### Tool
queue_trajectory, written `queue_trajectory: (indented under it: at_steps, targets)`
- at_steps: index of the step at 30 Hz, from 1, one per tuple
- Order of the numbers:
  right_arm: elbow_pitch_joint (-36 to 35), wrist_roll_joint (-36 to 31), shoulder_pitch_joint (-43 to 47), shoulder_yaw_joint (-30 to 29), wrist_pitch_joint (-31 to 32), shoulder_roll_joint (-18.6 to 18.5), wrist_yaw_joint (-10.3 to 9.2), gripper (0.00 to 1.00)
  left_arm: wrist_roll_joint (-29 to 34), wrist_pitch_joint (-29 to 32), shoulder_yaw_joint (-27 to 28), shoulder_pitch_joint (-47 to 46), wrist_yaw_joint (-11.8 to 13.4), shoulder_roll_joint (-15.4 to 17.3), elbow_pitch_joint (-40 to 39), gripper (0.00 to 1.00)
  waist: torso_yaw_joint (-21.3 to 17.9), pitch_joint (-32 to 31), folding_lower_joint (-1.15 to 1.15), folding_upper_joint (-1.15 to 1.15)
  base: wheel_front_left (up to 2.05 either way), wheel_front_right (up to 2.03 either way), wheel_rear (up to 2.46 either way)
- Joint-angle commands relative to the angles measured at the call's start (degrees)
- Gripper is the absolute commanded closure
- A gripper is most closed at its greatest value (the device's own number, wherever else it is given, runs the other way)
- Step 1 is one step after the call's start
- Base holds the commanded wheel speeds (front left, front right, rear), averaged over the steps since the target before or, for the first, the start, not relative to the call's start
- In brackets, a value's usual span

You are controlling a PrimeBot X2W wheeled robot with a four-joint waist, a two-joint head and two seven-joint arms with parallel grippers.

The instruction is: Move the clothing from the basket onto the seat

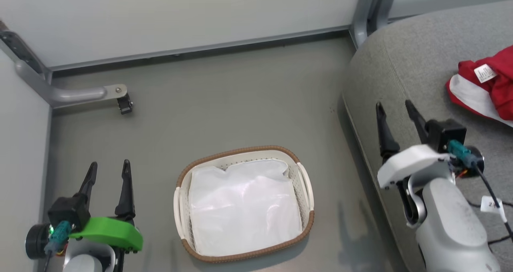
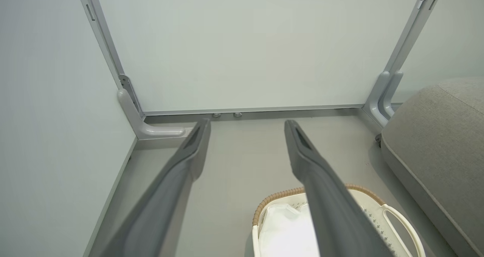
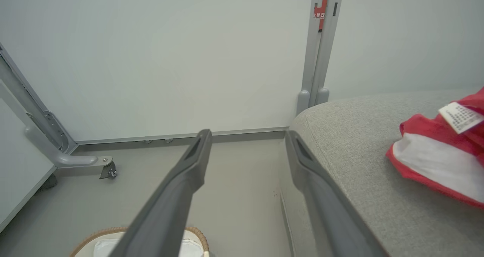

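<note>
The white perforated basket (image 1: 304, 188) with a brown woven rim stands on the floor, holding only its white liner (image 1: 244, 208). Red clothing with white panels and a small label (image 1: 487, 85) lies on the grey seat (image 1: 417, 55) at the right. My left gripper (image 1: 109, 172) is open and empty, left of the basket. My right gripper (image 1: 394, 111) is open and empty over the seat's front edge, left of the clothing. In the left wrist view the open left gripper (image 2: 245, 126) points over the floor, with the basket (image 2: 378, 211) low down. The right wrist view has the open right gripper (image 3: 247, 136), the seat (image 3: 363, 136), the clothing (image 3: 435, 158) and the basket's rim (image 3: 198, 236).
Pale partition walls close off the back and left, with grey metal feet (image 1: 76, 93) and a small castor (image 1: 125, 103) on the floor. A grey upright post (image 1: 370, 11) stands at the seat's back corner. Bare grey floor (image 1: 240, 103) lies between basket and wall.
</note>
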Motion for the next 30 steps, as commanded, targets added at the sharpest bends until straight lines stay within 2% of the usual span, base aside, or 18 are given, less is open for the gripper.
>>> queue_trajectory:
  at_steps: [1, 9, 17, 28, 29, 30]
  targets:
    - [-0.3, 0.5, 2.1, 0.3, -0.3, -0.3, -0.08, 0.0, 0.7, 0.0, 0.5, 1.7, -0.2, -0.4, -0.4, 0.0, 1.4, -1.9, 0.0, 0.0, 0.0, 0.0, 0.0]
    - [-4.5, 3.1, 9.6, 1.4, -0.3, -0.3, -0.08, 0.0, 2.6, 0.0, 2.9, 7.4, -0.2, -1.8, -4.1, 0.0, 1.3, -4.3, 0.0, 0.0, 0.0, 0.0, 0.0]
    - [-5.9, 4.8, 15.0, 2.6, -0.3, -0.3, -0.08, 0.0, 2.5, 0.0, 4.7, 10.8, -0.2, -2.9, -3.7, 0.0, 0.9, -6.6, 0.0, 0.0, 0.0, 0.0, 0.0]
    - [-5.4, 5.0, 16.2, 3.3, -0.3, -0.3, -0.08, 0.0, 0.8, 0.0, 4.1, 11.7, -0.2, -3.8, -3.0, 0.0, 1.0, -7.1, 0.0, 0.0, 0.0, 0.0, 0.0]
    - [-5.6, 4.9, 15.6, 3.4, 0.0, 0.0, 0.0, 1.0, 0.9, 0.0, 4.0, 11.6, 0.0, -3.7, -3.0, 1.0, 1.0, -7.1, 0.0, 0.0, 0.0, 0.0, 0.0]
    - [-5.4, 5.0, 15.6, 3.3, 0.1, 0.0, 0.0, 1.0, 0.8, 0.1, 4.0, 11.6, 0.0, -3.8, -2.8, 1.0, 1.0, -7.1, 0.0, 0.0, 0.0, 0.0, 0.0]
